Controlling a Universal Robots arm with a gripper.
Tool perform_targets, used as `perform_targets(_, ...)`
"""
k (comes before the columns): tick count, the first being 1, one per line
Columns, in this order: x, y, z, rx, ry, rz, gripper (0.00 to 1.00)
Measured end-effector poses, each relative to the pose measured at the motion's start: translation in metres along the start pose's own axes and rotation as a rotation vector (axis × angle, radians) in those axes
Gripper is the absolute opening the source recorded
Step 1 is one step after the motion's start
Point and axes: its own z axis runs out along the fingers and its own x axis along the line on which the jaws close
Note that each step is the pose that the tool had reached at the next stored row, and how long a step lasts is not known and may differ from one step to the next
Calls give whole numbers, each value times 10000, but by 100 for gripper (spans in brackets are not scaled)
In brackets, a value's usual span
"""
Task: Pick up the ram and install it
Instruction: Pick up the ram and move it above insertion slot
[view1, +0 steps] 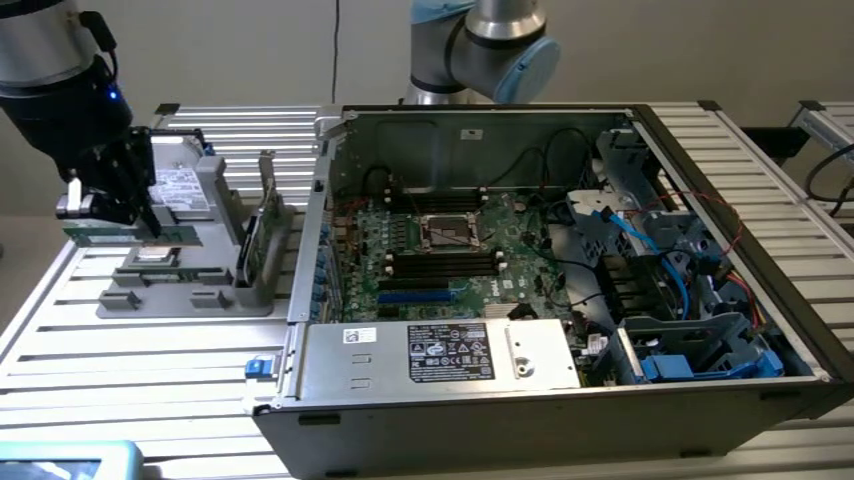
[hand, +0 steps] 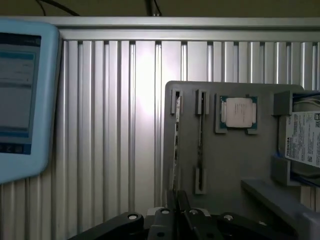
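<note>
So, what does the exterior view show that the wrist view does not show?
Exterior view: the open case, its motherboard, the arm. Wrist view: dark cables past the table's rail. Both: the tray, chip, drive, tablet, and the hand shut on the ram.

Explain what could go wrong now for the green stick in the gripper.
The gripper holds the thin green ram stick above the grey plastic tray; if it slips, it may fall on the square silver processor chip there. The metal side wall of the open computer case stands beside the tray; the stick might strike it.
</note>
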Motion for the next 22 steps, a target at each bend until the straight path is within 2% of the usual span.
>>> perform_targets(16, 41, -531, -656, -48, -45, -17, 13)
perform_targets(22, 44, -787, -792, -58, -54, -19, 13)
